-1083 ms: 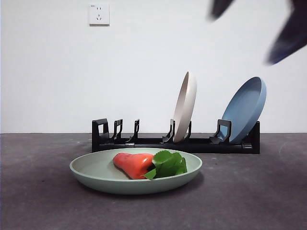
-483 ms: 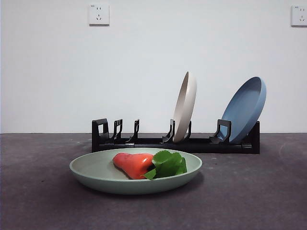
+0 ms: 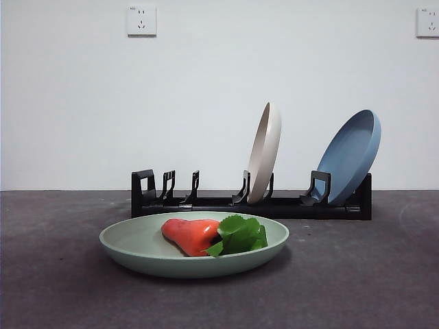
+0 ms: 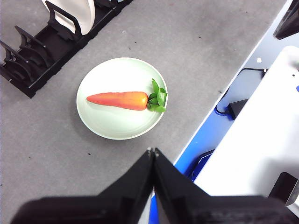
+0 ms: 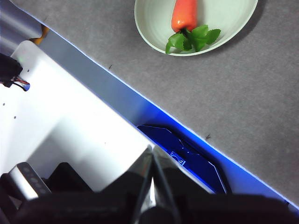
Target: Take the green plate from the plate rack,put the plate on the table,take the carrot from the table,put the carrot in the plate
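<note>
The green plate (image 3: pixel 140 252) lies flat on the table (image 3: pixel 357 274) in front of the plate rack (image 3: pixel 206 203). The carrot (image 3: pixel 192 234) lies in the plate, its green leaves toward the right in the front view. The plate (image 4: pixel 107 122) and carrot (image 4: pixel 119 99) also show in the left wrist view, and the plate (image 5: pixel 219 28) and carrot (image 5: pixel 184 16) in the right wrist view. My left gripper (image 4: pixel 153 151) is shut and empty, held high above the table edge. My right gripper (image 5: pixel 151 150) is shut and empty, off the table's edge. Neither gripper shows in the front view.
A cream plate (image 3: pixel 265 152) and a blue plate (image 3: pixel 351 156) stand in the rack; its left slots are empty. The rack (image 4: pixel 42 51) shows in the left wrist view too. A white platform (image 5: pixel 70 135) and blue base lie beyond the table edge.
The dark arm at the front view's top right one second ago has left the view. The plate, carrot and rack have not moved.
</note>
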### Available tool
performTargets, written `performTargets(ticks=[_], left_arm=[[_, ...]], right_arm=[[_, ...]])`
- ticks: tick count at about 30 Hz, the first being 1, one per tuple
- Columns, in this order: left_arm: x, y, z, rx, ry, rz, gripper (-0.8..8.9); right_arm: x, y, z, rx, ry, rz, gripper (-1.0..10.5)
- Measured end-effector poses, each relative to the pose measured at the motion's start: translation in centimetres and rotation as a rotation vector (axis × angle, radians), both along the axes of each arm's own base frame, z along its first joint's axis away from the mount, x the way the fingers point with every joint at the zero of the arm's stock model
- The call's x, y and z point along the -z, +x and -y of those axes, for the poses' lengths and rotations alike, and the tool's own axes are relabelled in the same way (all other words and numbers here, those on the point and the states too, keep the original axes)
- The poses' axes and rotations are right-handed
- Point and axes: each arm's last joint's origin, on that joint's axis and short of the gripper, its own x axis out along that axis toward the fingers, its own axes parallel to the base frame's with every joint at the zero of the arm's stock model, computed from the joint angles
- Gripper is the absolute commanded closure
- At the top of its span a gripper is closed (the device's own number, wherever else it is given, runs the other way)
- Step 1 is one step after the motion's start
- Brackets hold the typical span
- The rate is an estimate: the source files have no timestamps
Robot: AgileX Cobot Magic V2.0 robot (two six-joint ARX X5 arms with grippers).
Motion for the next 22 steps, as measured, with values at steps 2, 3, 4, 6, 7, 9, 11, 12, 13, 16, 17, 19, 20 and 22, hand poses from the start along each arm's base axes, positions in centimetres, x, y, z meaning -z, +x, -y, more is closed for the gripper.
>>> performTargets(ticks=[2, 3, 4, 6, 7, 9, 11, 12, 13, 16, 17, 19, 20, 22], left_arm=[[0.00, 0.00, 0.00, 0.000, 0.000, 0.000, 8.16], [0.00, 0.00, 0.00, 0.000, 0.000, 0.000, 8.16], [0.00, 0.00, 0.00, -0.001, 0.000, 0.000, 8.16], [0.00, 0.00, 0.00, -0.001, 0.000, 0.000, 8.16], [0.00, 0.00, 0.00, -0.001, 0.000, 0.000, 8.16], [0.00, 0.00, 0.00, -0.001, 0.000, 0.000, 8.16], [0.00, 0.00, 0.00, -0.001, 0.000, 0.001, 8.16], [0.00, 0.00, 0.00, -0.001, 0.001, 0.001, 8.16], [0.00, 0.00, 0.00, -0.001, 0.000, 0.001, 8.16], [0.00, 0.01, 0.00, -0.002, 0.001, 0.002, 8.16], [-0.01, 0.01, 0.00, -0.002, 0.000, 0.003, 8.16], [-0.15, 0.12, 0.05, -0.015, -0.011, 0.022, 8.16], [-0.28, 0.23, -0.02, -0.025, -0.016, 0.046, 8.15], [-0.59, 0.48, -0.36, -0.049, -0.027, 0.093, 8.16]], right_arm=[[-0.02, -0.04, 0.04, 0.000, 0.002, 0.002, 9.5], [-0.04, -0.06, 0.08, 0.000, 0.004, 0.003, 9.5], [-0.05, -0.08, 0.10, 0.000, 0.005, 0.004, 9.5], [-0.08, -0.12, 0.15, 0.000, 0.007, 0.006, 9.5], [-0.09, -0.15, 0.18, 0.000, 0.008, 0.007, 9.5], [-0.10, -0.17, 0.21, 0.000, 0.009, 0.008, 9.5], [-0.10, -0.16, 0.20, 0.000, 0.009, 0.008, 9.5], [-0.10, -0.16, 0.20, 0.000, 0.009, 0.008, 9.5], [-0.10, -0.16, 0.20, 0.000, 0.009, 0.008, 9.5], [-0.11, -0.17, 0.21, 0.000, 0.009, 0.008, 9.5], [-0.10, -0.16, 0.20, 0.000, 0.009, 0.007, 9.5], [-0.10, -0.17, 0.20, 0.000, 0.009, 0.007, 9.5], [-0.10, -0.16, 0.20, 0.000, 0.009, 0.008, 9.5], [-0.10, -0.16, 0.20, 0.000, 0.009, 0.007, 9.5]])
